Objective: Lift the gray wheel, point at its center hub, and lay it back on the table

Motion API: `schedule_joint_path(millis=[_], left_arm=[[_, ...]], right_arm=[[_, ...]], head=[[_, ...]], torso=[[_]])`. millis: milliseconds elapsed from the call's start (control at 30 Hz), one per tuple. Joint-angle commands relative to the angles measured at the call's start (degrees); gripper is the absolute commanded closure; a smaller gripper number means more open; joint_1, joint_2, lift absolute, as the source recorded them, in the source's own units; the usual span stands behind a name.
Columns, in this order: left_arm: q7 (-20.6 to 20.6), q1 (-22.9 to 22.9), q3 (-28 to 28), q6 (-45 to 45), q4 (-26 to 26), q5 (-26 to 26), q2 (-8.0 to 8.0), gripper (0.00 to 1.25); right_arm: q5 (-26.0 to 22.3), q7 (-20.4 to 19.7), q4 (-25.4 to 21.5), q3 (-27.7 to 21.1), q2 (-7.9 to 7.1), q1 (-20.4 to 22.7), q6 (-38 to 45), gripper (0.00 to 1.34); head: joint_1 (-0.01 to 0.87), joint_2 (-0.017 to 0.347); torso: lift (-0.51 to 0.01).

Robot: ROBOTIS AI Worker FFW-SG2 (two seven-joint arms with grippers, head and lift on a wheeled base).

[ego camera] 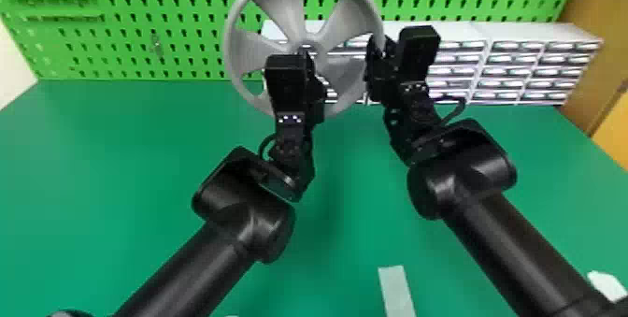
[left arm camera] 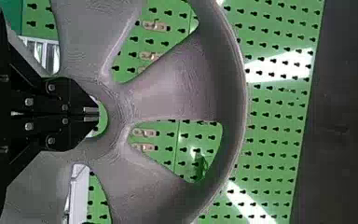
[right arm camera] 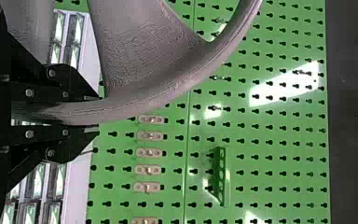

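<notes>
The gray wheel (ego camera: 285,3) is held up off the green table, its face toward the head camera. My right gripper (ego camera: 379,49) grips the rim at the wheel's right side; in the right wrist view the rim (right arm camera: 144,100) passes between the two fingers of this gripper (right arm camera: 93,112). My left gripper (ego camera: 303,54) is at the hub, in front of the wheel's center. In the left wrist view this gripper (left arm camera: 95,113) is shut, its fingertips over the round center hole of the wheel (left arm camera: 172,93), with no part of the wheel between them.
White drawer cabinets (ego camera: 509,31) stand at the back right, against a green pegboard (ego camera: 140,26). A pale strip (ego camera: 396,288) lies on the green table (ego camera: 117,162) near the front, and a white object (ego camera: 607,283) is at the right front edge.
</notes>
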Motion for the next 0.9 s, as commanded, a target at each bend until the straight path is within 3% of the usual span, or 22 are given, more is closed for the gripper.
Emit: schedule_joint_path(millis=[0, 233, 867], left_arm=[[0.13, 1.47, -0.15, 0.38, -2.55, -0.82, 0.12, 1.19], [1.01, 4.02, 0.21, 1.78, -7.38, -1.61, 0.74, 1.19], [3.82, 16.06, 3.99, 2.49, -22.85, -3.02, 2.49, 1.19]], right_arm=[[0.14, 0.0, 0.09, -0.41, 0.02, 0.04, 0.15, 1.24], [0.23, 0.0, 0.27, -0.41, -0.07, 0.04, 0.15, 1.24], [0.32, 0.0, 1.06, -0.58, 0.2, -0.13, 0.24, 1.24]], head=[[0.692, 0.048], [0.692, 0.048], [0.692, 0.048]], torso=[[-0.096], [-0.096], [-0.096]])
